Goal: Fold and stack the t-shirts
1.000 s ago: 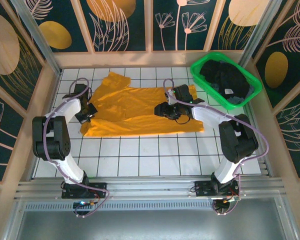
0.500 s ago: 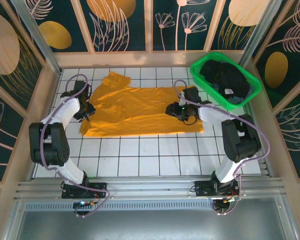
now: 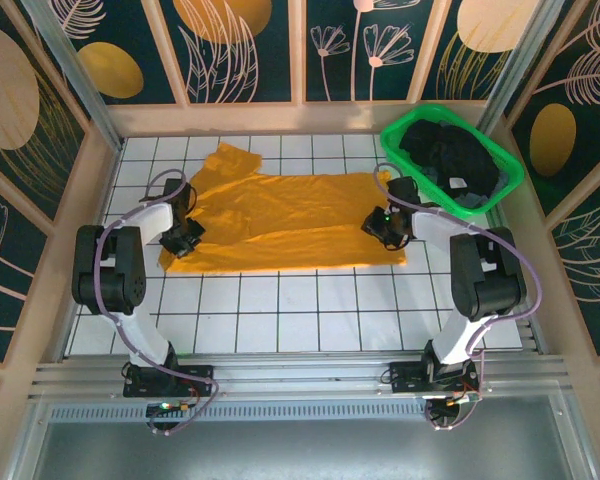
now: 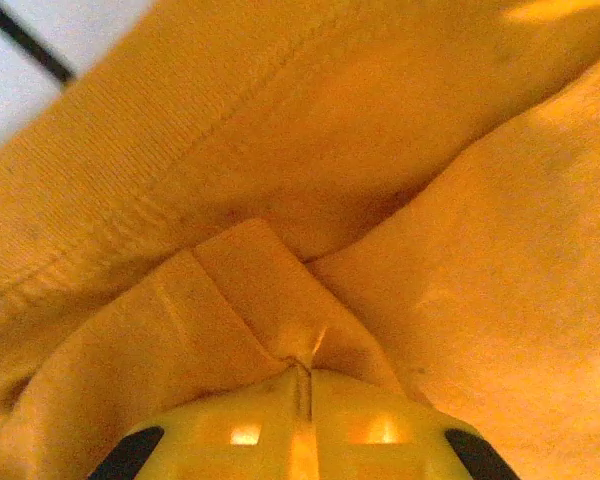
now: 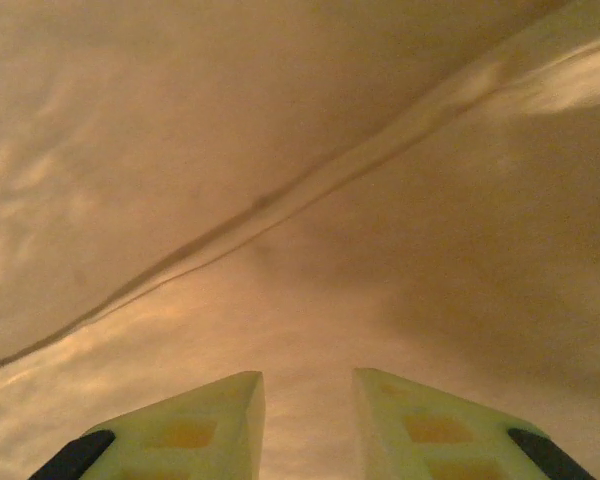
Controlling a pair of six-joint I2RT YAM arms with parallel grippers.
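Where t-shirt [image 3: 280, 215] bunches, left gripper [image 4: 302, 372] pinches it.

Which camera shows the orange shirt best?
The top view: the shirt lies spread across the table. The left wrist view has a fold pinched in the left claw; the right wrist view, a seam up close.

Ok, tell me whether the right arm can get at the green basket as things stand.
Probably yes: the right arm's fingers hover at the shirt's right end, next to the basket, with nothing between them.
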